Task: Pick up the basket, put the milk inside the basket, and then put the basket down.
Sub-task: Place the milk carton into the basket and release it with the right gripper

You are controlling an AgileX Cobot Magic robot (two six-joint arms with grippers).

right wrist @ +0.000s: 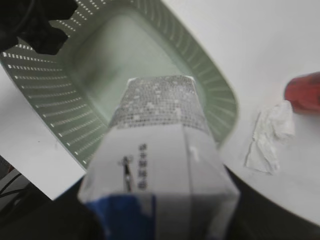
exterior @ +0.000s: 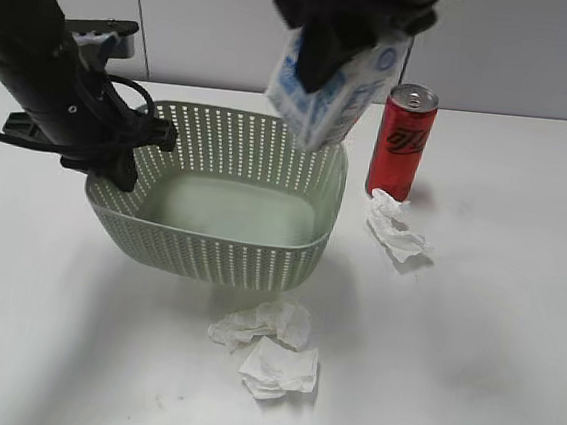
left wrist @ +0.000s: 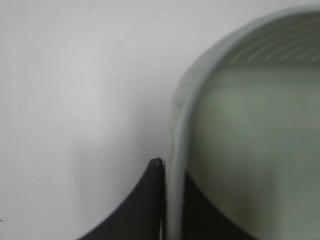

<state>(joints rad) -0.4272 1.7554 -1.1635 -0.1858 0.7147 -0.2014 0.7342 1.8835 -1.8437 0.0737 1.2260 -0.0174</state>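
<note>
the basket point(exterior: 224, 229) rests on the table, its left rim clamped by the left gripper point(exterior: 128, 157). its inside is bare, and white table point(exterior: 489, 373) lies open at 6 o'clock. the right gripper point(exterior: 332, 38) pinches the milk point(exterior: 331, 86) above the 1 o'clock corner, long axis slanting down toward 7 o'clock.

**Camera setup: one slanted exterior, two close wrist views**

Exterior: looks down at a slant across the white table point(exterior: 489, 373) toward the back wall, whole workspace in frame. Left wrist: very close, blurred, pointing down along the basket point(left wrist: 180, 125) rim with table beside it. Right wrist: close, looking down past the milk point(right wrist: 160, 165) into the basket. All three share the basket; exterior and right wrist share the red can point(exterior: 402, 142) and a crumpled tissue point(right wrist: 270, 135).
</note>
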